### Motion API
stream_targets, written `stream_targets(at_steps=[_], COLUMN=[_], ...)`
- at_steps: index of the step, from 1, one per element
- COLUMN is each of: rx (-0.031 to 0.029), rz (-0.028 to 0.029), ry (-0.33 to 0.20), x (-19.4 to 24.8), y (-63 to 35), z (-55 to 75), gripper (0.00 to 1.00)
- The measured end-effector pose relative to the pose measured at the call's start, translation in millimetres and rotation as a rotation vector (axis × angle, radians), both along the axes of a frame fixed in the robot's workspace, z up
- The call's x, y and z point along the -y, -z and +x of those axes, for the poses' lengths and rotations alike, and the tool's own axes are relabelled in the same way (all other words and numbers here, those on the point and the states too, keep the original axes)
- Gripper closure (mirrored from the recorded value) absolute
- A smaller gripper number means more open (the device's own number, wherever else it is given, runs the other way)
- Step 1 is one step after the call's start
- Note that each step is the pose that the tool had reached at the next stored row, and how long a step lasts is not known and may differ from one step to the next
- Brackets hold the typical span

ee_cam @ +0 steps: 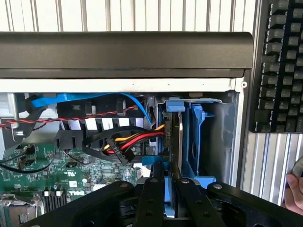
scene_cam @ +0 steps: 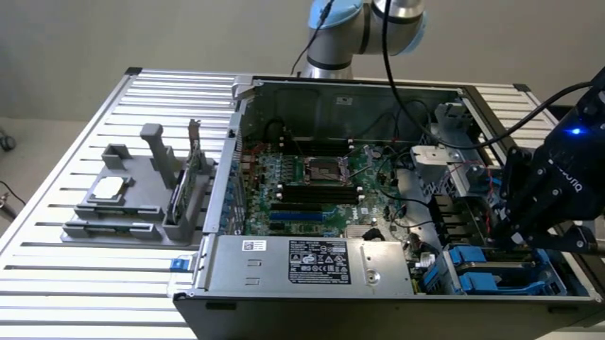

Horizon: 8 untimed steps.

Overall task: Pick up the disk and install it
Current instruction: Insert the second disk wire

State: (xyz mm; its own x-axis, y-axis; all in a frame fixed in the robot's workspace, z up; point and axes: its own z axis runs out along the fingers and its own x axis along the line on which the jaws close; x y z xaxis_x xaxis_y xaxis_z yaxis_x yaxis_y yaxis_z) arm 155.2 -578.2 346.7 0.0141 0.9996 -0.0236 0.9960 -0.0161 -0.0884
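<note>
Slatted table (scene_cam: pixel 57 283), open computer case (scene_cam: pixel 378 92): my gripper (ee_cam: pixel 166 177) pinches the disk (ee_cam: pixel 176 142) edge-on in its blue bay (ee_cam: pixel 201 137); the nearby power cables (ee_cam: pixel 135 139) could snag and jam it

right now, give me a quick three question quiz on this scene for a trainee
1. True or false: the tool hangs wide open, holding nothing.
2. What is the tool closed on? A) a screwdriver B) the disk C) a mug
3. Fill in: the disk stands on edge in the ____ plastic bay at one corner of the open computer case.
Key: 1 false; 2 B; 3 blue
</note>
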Motion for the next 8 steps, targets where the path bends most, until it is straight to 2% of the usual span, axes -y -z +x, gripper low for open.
stream_targets(at_steps=[8], rx=[-0.0015], rz=[0.0078], ry=[-0.012], x=[1.0], y=[3.9], z=[1.1], gripper=[0.84])
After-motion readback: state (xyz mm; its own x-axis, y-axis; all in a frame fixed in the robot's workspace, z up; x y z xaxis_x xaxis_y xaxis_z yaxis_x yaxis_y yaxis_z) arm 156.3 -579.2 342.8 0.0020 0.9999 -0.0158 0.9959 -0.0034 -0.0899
